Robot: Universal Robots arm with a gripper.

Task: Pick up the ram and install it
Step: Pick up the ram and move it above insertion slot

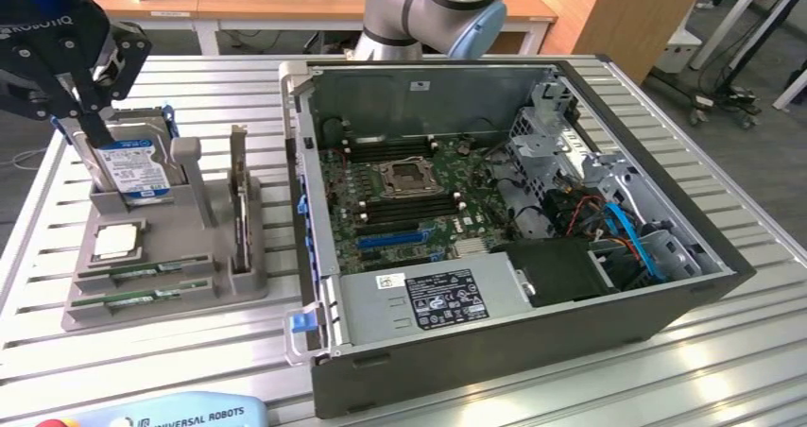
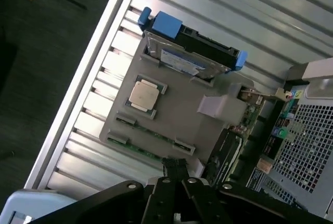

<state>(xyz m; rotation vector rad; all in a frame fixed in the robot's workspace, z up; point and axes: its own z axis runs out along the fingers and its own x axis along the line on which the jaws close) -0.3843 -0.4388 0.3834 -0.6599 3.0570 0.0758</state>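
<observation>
ram [image 1: 142, 274] in holder [image 1: 177, 243], case [image 1: 505, 347] on exterior view's right

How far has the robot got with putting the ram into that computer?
Nothing looks done yet: the ram lies in its gray holder beside the open computer. Nothing is in hand. The gripper is shut and empty, hovering by the hard drive. Picking up the ram and installing it are both left.

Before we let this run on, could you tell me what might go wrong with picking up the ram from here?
The shut hand hangs close by the upright hard drive, so it might clip the drive on moving off. The two ram sticks lie side by side in the grey holder, so grasping one could knock the other.
</observation>
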